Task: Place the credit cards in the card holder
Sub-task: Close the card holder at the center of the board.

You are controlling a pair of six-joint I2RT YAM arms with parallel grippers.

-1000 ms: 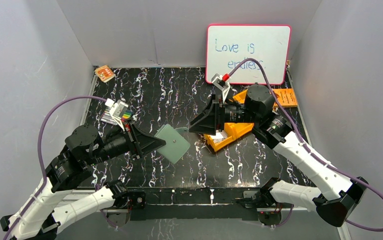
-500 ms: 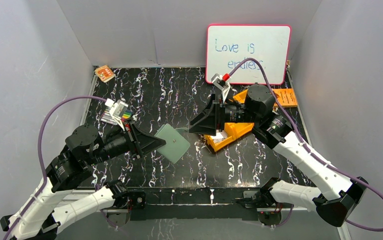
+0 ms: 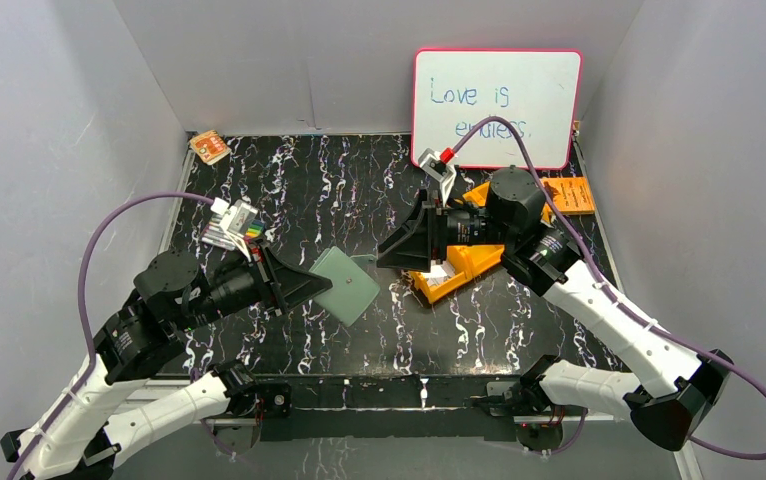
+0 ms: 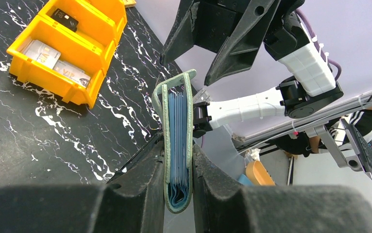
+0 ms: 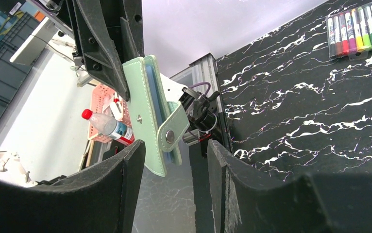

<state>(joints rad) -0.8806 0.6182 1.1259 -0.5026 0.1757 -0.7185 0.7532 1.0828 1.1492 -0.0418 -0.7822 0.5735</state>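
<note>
Two fingers of the left gripper [image 4: 177,162] clamp the sage-green card holder [image 4: 177,116] edge-on, folded shut and clear of the table [image 4: 24,131]. Just beyond it, the right gripper [image 5: 177,145] faces it, jaws spread and empty. Farther off, under that arm's wrist, credit cards [image 4: 41,52] lie in an orange tray [image 4: 94,34].

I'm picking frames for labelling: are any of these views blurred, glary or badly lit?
Top external: evenly lit and sharp, the whiteboard writing readable. Left wrist: the card holder is crisp, the camera's own fingers dark and soft. Right wrist: the room left of the card holder is washed out, the markers sharp.
</note>
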